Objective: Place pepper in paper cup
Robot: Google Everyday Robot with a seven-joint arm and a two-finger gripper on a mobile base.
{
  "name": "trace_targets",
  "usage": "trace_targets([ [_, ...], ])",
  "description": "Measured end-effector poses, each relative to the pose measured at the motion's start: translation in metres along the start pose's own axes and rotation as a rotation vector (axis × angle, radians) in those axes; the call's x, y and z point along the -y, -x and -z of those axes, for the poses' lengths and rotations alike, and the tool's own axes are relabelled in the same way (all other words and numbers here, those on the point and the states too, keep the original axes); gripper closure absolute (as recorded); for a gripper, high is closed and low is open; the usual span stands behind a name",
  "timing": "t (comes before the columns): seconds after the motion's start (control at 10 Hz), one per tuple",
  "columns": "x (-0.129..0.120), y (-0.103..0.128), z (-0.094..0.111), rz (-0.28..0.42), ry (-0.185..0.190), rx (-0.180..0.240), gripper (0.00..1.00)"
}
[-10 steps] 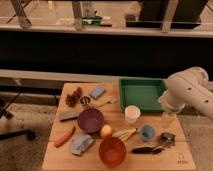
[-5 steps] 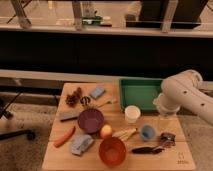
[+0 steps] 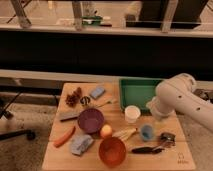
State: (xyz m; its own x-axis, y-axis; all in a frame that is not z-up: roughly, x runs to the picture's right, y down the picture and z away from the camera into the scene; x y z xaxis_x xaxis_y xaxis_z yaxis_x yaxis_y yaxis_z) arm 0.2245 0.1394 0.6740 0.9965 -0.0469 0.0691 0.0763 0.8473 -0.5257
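A wooden surface (image 3: 56, 158) sits below dark windows. The pepper (image 3: 64, 136) lies near its left edge, well apart from the paper cup (image 3: 132, 113). The claw (image 3: 156, 113) hangs just right of the cup, spread and empty, so the pick seems not yet begun.

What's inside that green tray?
In the green tray only bare floor shows. The robot's arm covers its right end, so anything there is hidden. The claw hangs near its front corner, beside the paper cup.
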Motion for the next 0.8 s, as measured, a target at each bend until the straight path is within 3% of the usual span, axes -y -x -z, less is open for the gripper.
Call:
trace_targets([
  [0.4,-0.011,0.027,-0.001,0.058,-0.022,0.046,0.20],
  [0.8,-0.017,0.063,-0.009,0.110,-0.018,0.117,0.20],
])
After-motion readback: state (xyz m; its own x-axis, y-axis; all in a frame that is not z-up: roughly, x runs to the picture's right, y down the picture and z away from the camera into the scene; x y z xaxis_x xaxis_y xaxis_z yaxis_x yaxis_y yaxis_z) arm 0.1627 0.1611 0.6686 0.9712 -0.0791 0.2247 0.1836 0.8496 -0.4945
